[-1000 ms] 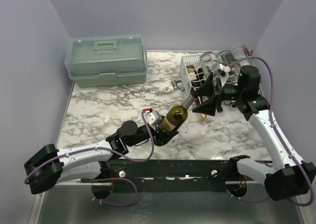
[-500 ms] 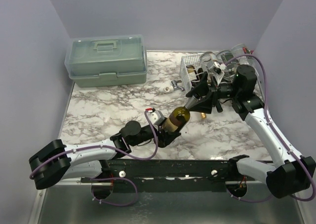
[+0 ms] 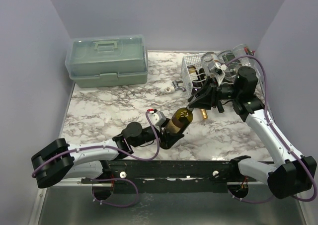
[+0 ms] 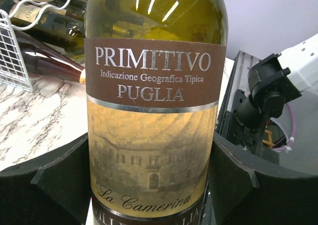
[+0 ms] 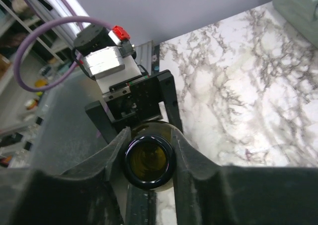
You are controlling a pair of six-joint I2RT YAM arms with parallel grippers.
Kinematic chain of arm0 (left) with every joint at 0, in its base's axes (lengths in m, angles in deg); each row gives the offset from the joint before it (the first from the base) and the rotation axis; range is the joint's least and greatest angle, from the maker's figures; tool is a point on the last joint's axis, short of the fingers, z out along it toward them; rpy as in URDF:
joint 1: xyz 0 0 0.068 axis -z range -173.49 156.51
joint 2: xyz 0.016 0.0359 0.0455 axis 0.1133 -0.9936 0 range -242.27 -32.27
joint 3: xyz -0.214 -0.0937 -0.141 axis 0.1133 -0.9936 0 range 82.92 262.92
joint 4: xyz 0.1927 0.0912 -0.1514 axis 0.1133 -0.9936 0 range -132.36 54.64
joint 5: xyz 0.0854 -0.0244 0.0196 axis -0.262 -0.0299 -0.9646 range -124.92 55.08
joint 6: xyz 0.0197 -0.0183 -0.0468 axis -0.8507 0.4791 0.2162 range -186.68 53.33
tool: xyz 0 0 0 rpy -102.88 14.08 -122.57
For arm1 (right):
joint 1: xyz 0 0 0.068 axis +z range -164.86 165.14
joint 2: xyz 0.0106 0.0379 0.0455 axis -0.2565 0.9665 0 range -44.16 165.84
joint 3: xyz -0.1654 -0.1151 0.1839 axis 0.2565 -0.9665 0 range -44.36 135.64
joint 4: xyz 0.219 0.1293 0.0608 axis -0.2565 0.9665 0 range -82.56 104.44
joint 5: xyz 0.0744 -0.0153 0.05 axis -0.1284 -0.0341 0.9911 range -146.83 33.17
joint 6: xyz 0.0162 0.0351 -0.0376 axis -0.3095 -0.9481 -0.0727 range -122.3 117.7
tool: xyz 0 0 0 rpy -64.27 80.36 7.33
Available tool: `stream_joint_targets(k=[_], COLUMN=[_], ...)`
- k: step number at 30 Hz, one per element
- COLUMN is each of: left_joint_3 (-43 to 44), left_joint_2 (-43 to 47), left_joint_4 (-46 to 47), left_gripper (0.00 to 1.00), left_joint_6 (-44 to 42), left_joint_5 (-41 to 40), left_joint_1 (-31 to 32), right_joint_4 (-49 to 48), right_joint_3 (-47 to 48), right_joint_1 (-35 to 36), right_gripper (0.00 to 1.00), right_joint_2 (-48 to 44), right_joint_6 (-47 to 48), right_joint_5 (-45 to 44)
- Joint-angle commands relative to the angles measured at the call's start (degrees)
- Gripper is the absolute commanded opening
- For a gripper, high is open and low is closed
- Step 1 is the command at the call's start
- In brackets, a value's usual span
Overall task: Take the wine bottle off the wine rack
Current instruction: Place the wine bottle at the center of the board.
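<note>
We see the olive-glass wine bottle tilted over the veined marble worktop, off the white wire wine rack; left hand clamps its labelled body, right hand pinches its neck.

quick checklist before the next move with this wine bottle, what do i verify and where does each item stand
1. Left hand grip on the wine bottle: ok, its fingers press both sides of the label.
2. Right hand grip on the neck: ok, its fingers hug the mouth on both sides.
3. Bottle clear of the wine rack: ok, it hangs out in front of the rack, held between the two arms.
4. Marble table bare under the bottle: ok.
5. Mouth sealed: not ok, it looks open in the right wrist view.
6. Wine inside: cannot tell.
</note>
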Motion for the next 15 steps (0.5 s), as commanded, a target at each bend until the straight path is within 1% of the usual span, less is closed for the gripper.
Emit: stream_joint_targets(k=[1,2,4,5,8,9,10,13,15], left_joint_3=[2.36,2.36,2.36,2.41,2.62,2.70,2.80,2.62,2.00], left_joint_2=[-0.28,-0.37,-0.61,-0.72,-1.18,-1.37,-1.51,-1.52,-1.05], left_joint_4=[8.12,8.27,8.49,8.58,8.84,8.92,9.02,9.18,9.26], left_gripper=[0.00,0.00,0.00,0.00,0.00,0.08,0.20,0.53,0.71], left_joint_6=[1.71,1.80,2.21,2.36,3.21,3.59,4.27,6.63,8.68], left_joint_5=[0.40,0.49,0.70,0.91,1.94,2.26,2.61,3.05,1.85], left_joint_1=[0.24,0.29,0.33,0.33,0.33,0.33,0.33,0.25,0.24], right_joint_4=[-2.24,-2.22,-2.05,-1.87,-0.34,0.92,2.53,8.86,11.38], right_joint_3=[-0.17,-0.14,0.08,0.20,0.83,1.35,2.02,4.38,5.84], right_joint_1=[0.33,0.32,0.31,0.31,0.32,0.31,0.33,0.29,0.24], right_gripper=[0.23,0.14,0.03,0.00,0.00,0.00,0.00,0.00,0.00], right_joint_2=[0.15,0.18,0.09,-0.04,-0.27,-0.19,-0.07,0.80,1.64], right_joint_6=[-1.00,-1.08,-0.98,-0.80,0.75,1.80,3.54,9.02,11.30], right_joint_5=[-0.05,-0.24,-0.82,-1.09,-2.14,-2.43,-2.97,-4.27,-5.17])
